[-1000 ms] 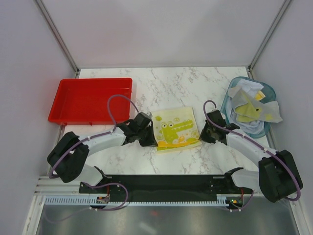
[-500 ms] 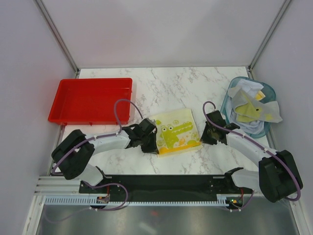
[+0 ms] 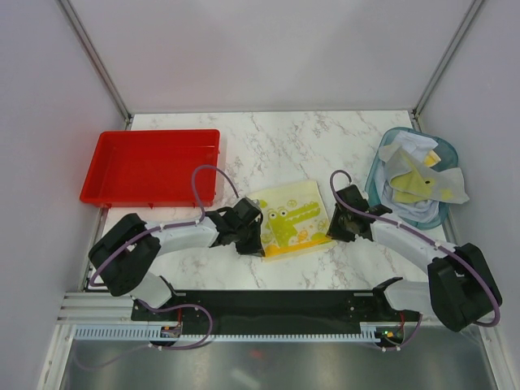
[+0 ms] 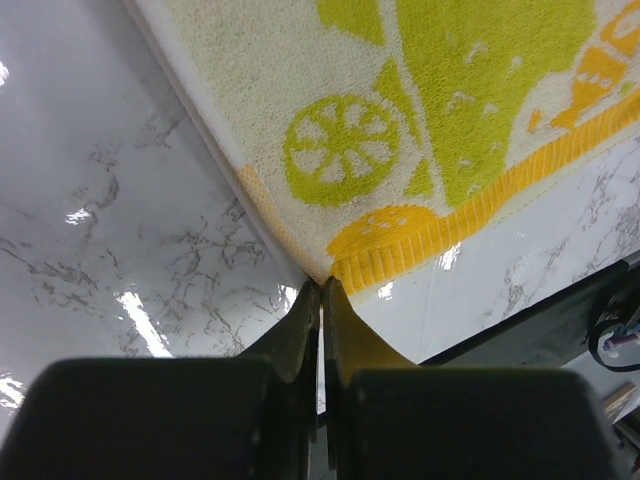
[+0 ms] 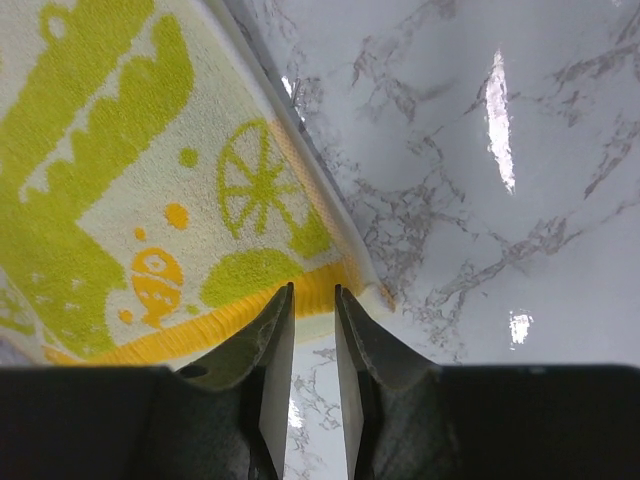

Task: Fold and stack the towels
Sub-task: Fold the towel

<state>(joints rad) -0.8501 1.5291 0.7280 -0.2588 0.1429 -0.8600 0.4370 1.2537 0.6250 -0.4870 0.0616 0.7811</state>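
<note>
A pale yellow towel with a green crocodile print lies folded on the marble in the middle. My left gripper is shut on its near left corner; in the left wrist view the closed tips pinch the orange-bordered corner of the towel. At the towel's near right corner my right gripper stands slightly open. Its tips hover at the yellow border of the towel, gripping nothing. Several more towels, grey, white and yellow, are piled in the basket at the right.
A red plastic tray sits at the back left with nothing in it. The translucent teal basket stands at the right edge, close behind my right arm. Bare marble lies behind the towel.
My right gripper has opened and let go of the towel's right corner. The left gripper, still shut on its corner, moved nearer, and the towel shifted and skewed with it.
</note>
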